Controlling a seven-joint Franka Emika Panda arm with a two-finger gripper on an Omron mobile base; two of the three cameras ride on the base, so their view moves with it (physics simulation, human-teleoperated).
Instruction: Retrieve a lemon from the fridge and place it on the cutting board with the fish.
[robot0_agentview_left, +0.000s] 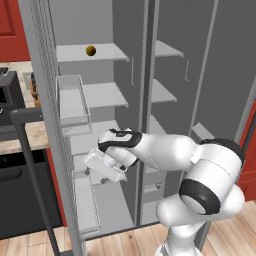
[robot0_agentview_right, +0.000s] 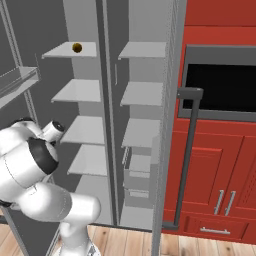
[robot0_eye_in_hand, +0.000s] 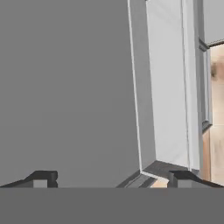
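The grey fridge (robot0_agentview_left: 175, 35) stands with both doors open, its pale shelves (robot0_agentview_right: 142, 92) bare. A small ochre lemon (robot0_agentview_left: 90, 50) rests alone on the top left shelf (robot0_agentview_right: 77, 47). My gripper (robot0_agentview_left: 102, 166) hangs well below it, at the level of the lower shelves and close to the left door's inner side. In the hand view my gripper (robot0_eye_in_hand: 111, 179) is open, fingertips (robot0_eye_in_hand: 41, 178) wide apart with nothing between them, facing a flat grey panel and a pale shelf edge. The cutting board and the fish are out of view.
The left door carries clear bins (robot0_agentview_left: 72, 100) and a long dark bar handle (robot0_agentview_left: 30, 165). Behind it are a black appliance (robot0_agentview_left: 20, 200) and a wooden counter (robot0_agentview_left: 35, 136). Right of the fridge stand red cabinets (robot0_agentview_right: 215, 165), a black oven opening (robot0_agentview_right: 220, 87) and the right door's handle (robot0_agentview_right: 187, 150).
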